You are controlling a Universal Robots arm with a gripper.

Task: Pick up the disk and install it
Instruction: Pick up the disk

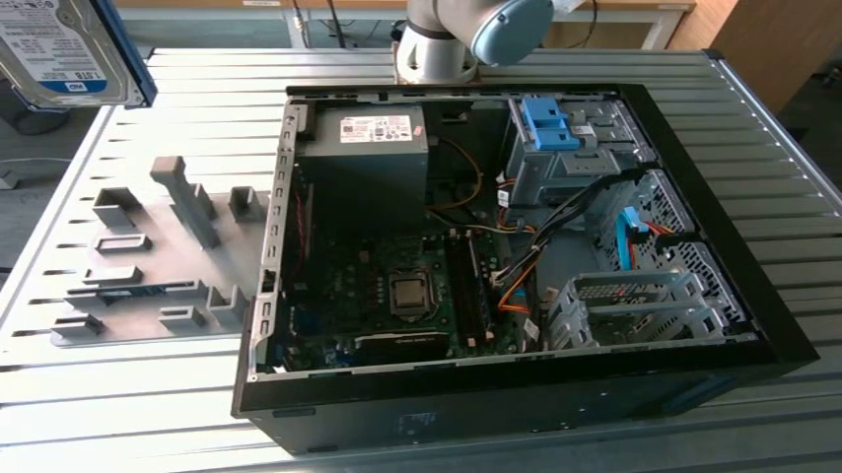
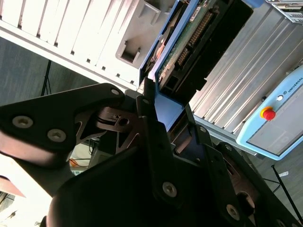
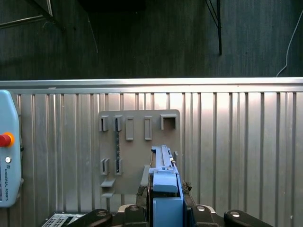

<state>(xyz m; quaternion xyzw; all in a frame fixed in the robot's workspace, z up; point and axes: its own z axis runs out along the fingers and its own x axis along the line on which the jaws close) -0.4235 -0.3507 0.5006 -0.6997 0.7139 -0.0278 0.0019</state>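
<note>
The disk (image 1: 69, 47) is raised high at the exterior view's left, its white-and-blue label facing the camera and a blue rail along its side. In the second wrist view my gripper (image 2: 169, 111) is shut on the disk (image 2: 187, 40), whose green circuit-board side and blue rail show between the black fingers (image 2: 147, 101). In the first wrist view the disk (image 3: 165, 187) stands edge-on in the gripper (image 3: 165, 201), above a grey fixture plate (image 3: 137, 151).
An open computer case (image 1: 736, 325) lies on the slatted metal table (image 1: 790, 168), with a blue-bracketed drive cage (image 1: 553, 128) and a bare grey cage (image 1: 632, 305) inside. The grey fixture plate (image 1: 158, 256) lies beside it. A pendant (image 2: 274, 118) with a red button rests nearby.
</note>
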